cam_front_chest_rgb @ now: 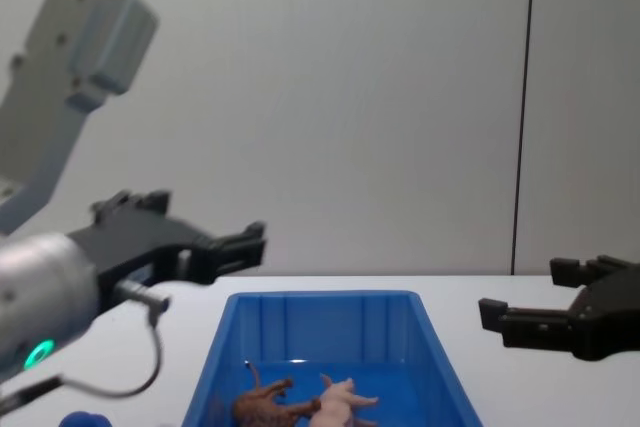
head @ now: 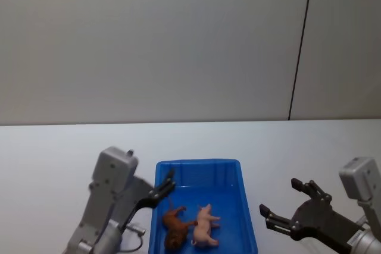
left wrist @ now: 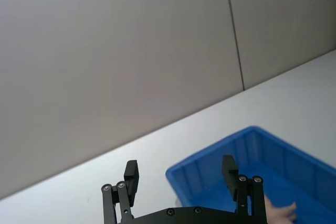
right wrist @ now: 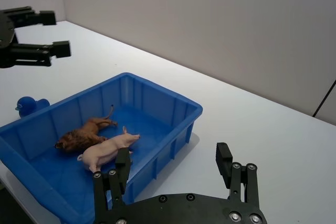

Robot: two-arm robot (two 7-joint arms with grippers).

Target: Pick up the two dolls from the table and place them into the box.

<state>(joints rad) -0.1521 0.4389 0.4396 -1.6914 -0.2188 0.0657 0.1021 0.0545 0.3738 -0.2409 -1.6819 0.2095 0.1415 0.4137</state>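
Both dolls lie on their sides inside the blue box: the pink pig to the right, the reddish-brown animal to the left, touching each other. My left gripper hangs open and empty above the box's left rim. Right of the box, my right gripper hovers open and empty over the table.
A small round blue object sits on the table left of the box, beside the left arm. A cable loops under the left wrist. The wall rises behind the table's far edge.
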